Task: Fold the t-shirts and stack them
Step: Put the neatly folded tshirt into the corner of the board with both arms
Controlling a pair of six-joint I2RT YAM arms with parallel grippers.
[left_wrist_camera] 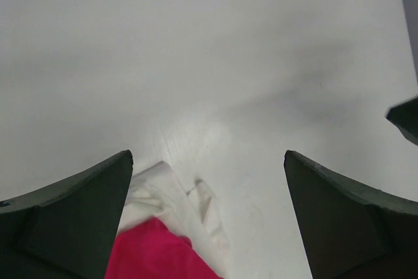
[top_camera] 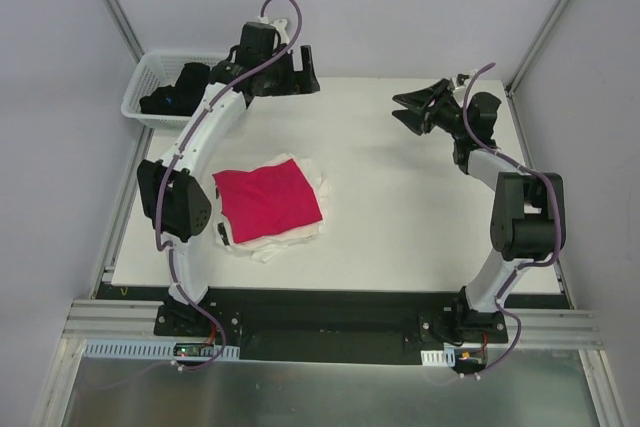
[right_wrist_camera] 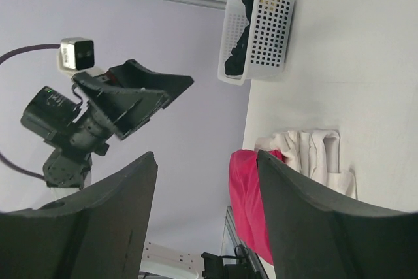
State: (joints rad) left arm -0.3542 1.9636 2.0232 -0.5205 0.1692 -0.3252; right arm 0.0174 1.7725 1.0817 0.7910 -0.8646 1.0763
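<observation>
Lying folded left of counter (top_camera: 420,237) centre, the magenta-red t-shirt (top_camera: 268,199) covers the cream-white t-shirt (top_camera: 272,245). Left gripper (top_camera: 308,69) and right gripper (top_camera: 400,107) hover beyond, jaws apart, empty. A white basket (top_camera: 138,99) holding dark items stands far left.

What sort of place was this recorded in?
Probably a robotics lab cell, not a home: a white table enclosed by plain grey panels, aluminium framing along the near edge, with a basket and stacked t-shirts as props.
</observation>
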